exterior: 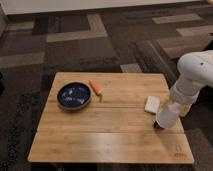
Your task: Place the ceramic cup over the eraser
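Observation:
The white ceramic cup hangs at the end of my white arm, near the table's right edge. My gripper is shut below my white wrist, which hides most of it. The small dark piece at the wrist's lower end is my gripper. I cannot tell whether the cup touches the table.
A white flat block lies just left of the cup. A dark blue bowl sits at the left of the wooden table, with an orange stick-like object beside it. Patterned carpet surrounds the table.

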Controlling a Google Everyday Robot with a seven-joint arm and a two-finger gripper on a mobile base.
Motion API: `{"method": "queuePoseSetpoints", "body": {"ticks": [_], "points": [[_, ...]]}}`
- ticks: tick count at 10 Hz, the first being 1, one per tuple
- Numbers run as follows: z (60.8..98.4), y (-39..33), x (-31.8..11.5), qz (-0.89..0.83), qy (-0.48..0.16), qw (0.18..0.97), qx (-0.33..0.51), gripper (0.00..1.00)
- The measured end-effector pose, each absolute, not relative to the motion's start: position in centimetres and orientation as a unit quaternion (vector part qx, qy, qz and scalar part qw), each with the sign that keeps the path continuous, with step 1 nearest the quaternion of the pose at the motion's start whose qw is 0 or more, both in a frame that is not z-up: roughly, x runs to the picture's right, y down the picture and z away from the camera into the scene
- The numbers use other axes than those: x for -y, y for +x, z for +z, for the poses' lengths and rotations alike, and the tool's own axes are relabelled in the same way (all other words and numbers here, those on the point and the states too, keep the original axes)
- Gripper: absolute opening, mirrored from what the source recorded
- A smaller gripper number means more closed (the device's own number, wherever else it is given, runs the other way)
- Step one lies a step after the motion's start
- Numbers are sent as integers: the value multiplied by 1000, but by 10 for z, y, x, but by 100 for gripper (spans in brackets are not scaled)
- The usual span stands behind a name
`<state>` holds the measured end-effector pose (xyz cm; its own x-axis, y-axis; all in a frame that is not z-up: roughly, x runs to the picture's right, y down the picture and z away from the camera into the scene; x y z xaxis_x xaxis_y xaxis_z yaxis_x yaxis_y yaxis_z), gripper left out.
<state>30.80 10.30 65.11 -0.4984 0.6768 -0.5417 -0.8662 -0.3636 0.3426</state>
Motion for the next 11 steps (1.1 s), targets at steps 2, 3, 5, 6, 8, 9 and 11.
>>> {"method": "queuePoseSetpoints", "body": {"ticks": [2,3,5,6,8,9,11], "points": [[659,310,-106,808,-154,483,-301,0],[664,310,-110,806,-156,486,-301,0],[674,306,-113,803,-162,490,-298,0],[677,304,-115,802,-165,491,-297,0],[684,303,-120,800,-170,494,-295,0],[687,304,-123,800,-171,494,-295,0],[693,305,-130,795,-170,501,-297,0]]}}
